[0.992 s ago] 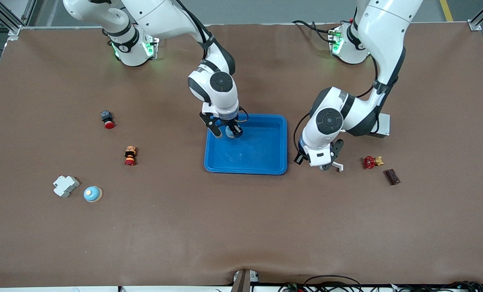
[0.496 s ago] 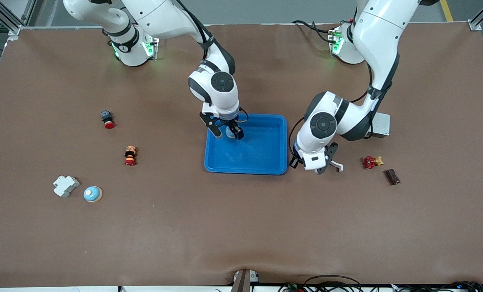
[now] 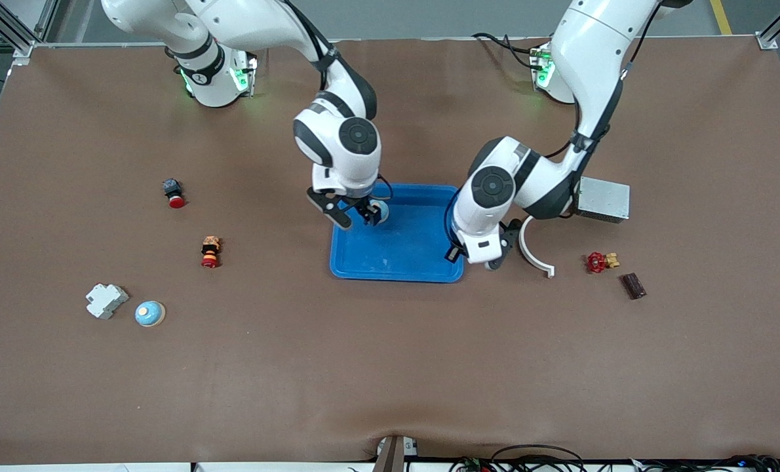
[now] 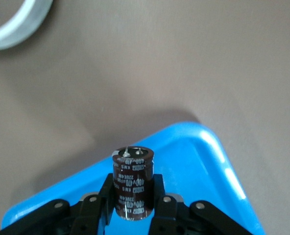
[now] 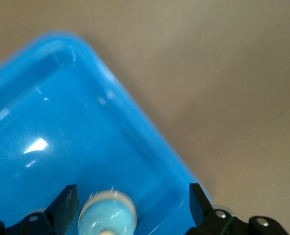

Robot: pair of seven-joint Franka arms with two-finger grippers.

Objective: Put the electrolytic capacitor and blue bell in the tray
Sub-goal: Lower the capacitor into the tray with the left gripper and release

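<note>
The blue tray (image 3: 423,262) lies mid-table. One blue bell (image 3: 378,211) rests inside its corner toward the right arm's base. My right gripper (image 3: 354,216) hangs open just over that bell (image 5: 107,214), fingers apart on either side and not touching it. A second blue bell (image 3: 149,313) sits on the table toward the right arm's end. My left gripper (image 3: 490,257) is shut on a dark brown electrolytic capacitor (image 4: 132,181), held upright over the tray's rim (image 4: 194,161) at the left arm's end.
A grey metal box (image 3: 602,198), a white curved strip (image 3: 534,252), a red valve (image 3: 598,262) and a brown block (image 3: 633,286) lie toward the left arm's end. A white part (image 3: 106,300) and two red-capped buttons (image 3: 174,192) (image 3: 210,252) lie toward the right arm's end.
My right gripper has opened, let go of the bell in the tray and lifted slightly. My left arm has carried the capacitor sideways to the tray's edge.
</note>
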